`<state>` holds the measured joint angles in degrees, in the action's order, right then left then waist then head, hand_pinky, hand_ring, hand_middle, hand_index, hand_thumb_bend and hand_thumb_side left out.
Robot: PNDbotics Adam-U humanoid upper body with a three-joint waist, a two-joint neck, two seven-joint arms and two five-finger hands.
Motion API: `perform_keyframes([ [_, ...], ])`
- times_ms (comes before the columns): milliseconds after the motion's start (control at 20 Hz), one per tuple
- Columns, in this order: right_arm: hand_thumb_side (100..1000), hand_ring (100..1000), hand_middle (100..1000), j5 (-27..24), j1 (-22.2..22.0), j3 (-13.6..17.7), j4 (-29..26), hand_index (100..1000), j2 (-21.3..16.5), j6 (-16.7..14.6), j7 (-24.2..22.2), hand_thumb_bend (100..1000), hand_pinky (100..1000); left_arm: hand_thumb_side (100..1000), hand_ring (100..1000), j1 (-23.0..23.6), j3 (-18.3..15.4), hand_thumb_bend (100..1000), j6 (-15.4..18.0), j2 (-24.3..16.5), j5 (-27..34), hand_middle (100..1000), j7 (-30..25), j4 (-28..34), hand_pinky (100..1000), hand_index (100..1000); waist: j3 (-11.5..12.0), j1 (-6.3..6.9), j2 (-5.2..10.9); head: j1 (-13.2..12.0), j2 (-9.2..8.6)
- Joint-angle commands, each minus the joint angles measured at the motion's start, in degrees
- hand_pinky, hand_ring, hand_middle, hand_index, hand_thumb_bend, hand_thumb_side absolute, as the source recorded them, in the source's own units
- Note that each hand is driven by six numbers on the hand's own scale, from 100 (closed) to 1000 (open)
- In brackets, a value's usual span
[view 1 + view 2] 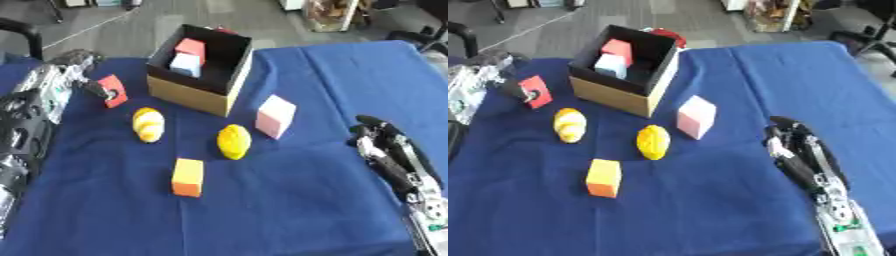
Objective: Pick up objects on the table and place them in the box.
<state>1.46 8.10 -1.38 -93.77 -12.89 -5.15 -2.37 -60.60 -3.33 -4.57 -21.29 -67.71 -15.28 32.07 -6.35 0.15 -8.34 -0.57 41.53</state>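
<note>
A cardboard box (188,92) with a black inside stands at the back centre, holding a red block (190,48) and a pale blue block (185,64). My left hand (94,88) is to the left of the box, fingers pinched on a red block (113,90) held above the cloth. On the blue table lie a yellow-orange bread-like piece (148,124), a yellow lemon (234,141), a pink block (275,116) and an orange block (187,177). My right hand (382,143) rests at the right edge, fingers curled, holding nothing.
The table is covered in a blue cloth (297,200). A red thing (668,36) peeks out behind the box. A black chair (26,32) stands at the far left, and clutter sits on the floor beyond the table.
</note>
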Motion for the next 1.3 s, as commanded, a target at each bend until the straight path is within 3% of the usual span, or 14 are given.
perform_keyframes([
  [50, 405, 619, 663, 0.06, 0.81, 0.51, -0.55, 820, -1.00, -0.21, -0.06, 100, 737, 265, 733, -0.73, -0.53, 369, -0.79, -1.61, 0.72, 784, 1.49, 0.16, 798, 920, -0.17, -0.16, 0.15, 0.08, -0.81],
  [450, 405, 619, 663, -0.08, 1.18, 0.53, -0.55, 819, -0.99, -0.24, -0.11, 100, 737, 422, 771, -0.18, -0.48, 398, -2.85, -1.67, 1.84, 832, 4.46, -0.45, 827, 947, -0.54, -0.34, -0.59, 0.30, -1.50],
  [1100, 404, 619, 664, -0.35, 1.69, 0.63, -0.57, 819, -1.06, -0.28, -0.11, 100, 737, 390, 749, 0.26, -0.41, 383, -6.06, -1.33, -0.68, 794, 4.88, -1.18, 809, 912, -1.13, -0.49, -1.72, 0.58, -2.04],
  [1300, 404, 619, 665, -0.35, 1.71, 0.65, -0.56, 819, -1.02, -0.28, -0.14, 100, 738, 290, 688, 0.37, -0.45, 313, -6.36, -1.23, -0.45, 711, 5.08, -1.27, 779, 838, -1.13, -0.52, -1.71, 0.67, -2.06],
])
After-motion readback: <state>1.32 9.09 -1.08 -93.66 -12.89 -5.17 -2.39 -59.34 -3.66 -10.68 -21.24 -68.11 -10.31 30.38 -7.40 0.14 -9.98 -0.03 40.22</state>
